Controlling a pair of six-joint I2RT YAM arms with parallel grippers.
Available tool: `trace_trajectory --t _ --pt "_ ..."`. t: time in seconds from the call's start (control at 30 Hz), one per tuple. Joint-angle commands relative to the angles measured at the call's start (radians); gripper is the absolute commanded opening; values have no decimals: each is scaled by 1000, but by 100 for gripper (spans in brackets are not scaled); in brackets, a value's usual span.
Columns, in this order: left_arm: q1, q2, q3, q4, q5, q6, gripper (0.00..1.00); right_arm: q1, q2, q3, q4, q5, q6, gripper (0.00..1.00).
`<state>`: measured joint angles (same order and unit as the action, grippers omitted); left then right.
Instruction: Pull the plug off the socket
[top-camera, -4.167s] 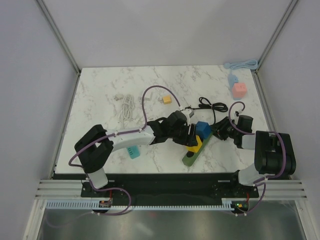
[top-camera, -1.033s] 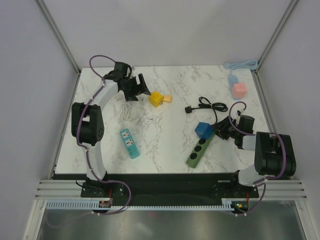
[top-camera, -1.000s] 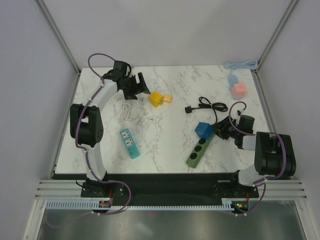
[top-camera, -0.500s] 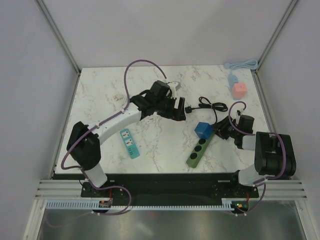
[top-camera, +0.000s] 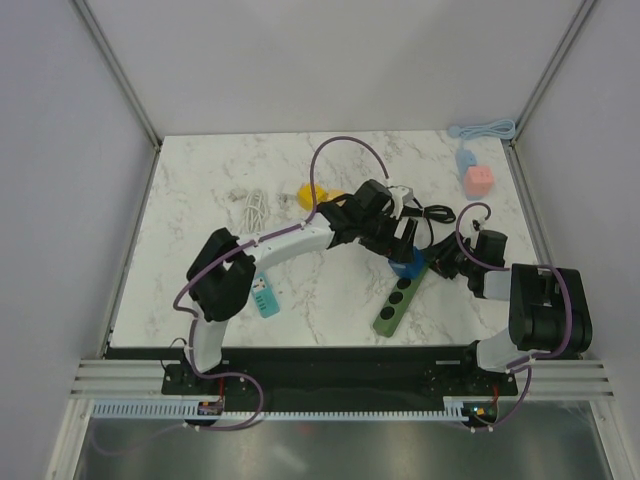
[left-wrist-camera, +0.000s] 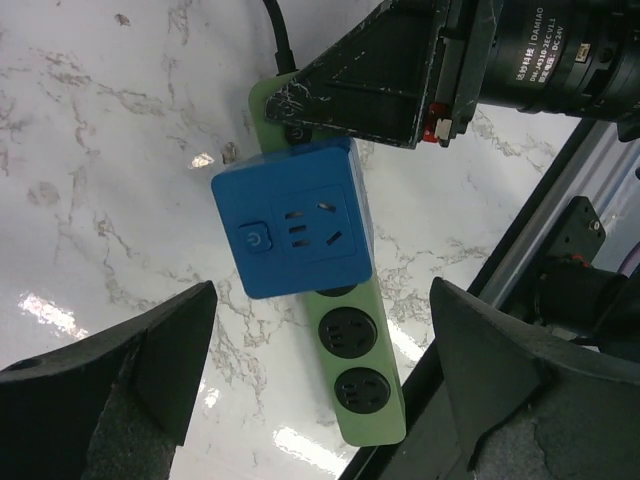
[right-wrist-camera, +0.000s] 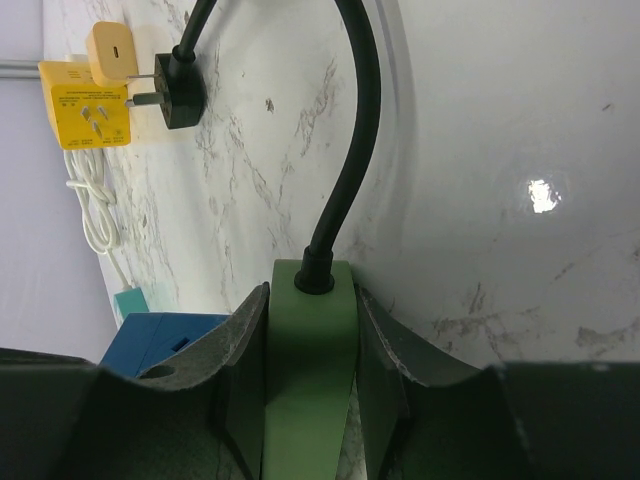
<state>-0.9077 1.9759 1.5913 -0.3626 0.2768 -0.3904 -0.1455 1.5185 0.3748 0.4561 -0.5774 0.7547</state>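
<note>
Blue plug (left-wrist-camera: 295, 230) atop green socket strip (left-wrist-camera: 385, 345)

A blue plug (left-wrist-camera: 295, 232), a green socket strip (left-wrist-camera: 357, 365), a white grey-veined marble table (left-wrist-camera: 100, 150).

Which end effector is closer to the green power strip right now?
Right. The right end effector is clamped on the cord end of the green power strip; the left end effector hangs open above the blue adapter plugged into it.
</note>
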Motion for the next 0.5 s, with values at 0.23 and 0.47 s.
trace_trajectory --t 0.23,0.47 --pt "-2 159 168 1 72 -27 94 15 2 -8 0 91 -144 0" --pt "-2 239 254 -48 100 -57 86 18 3 -7 -2 94 -144 0"
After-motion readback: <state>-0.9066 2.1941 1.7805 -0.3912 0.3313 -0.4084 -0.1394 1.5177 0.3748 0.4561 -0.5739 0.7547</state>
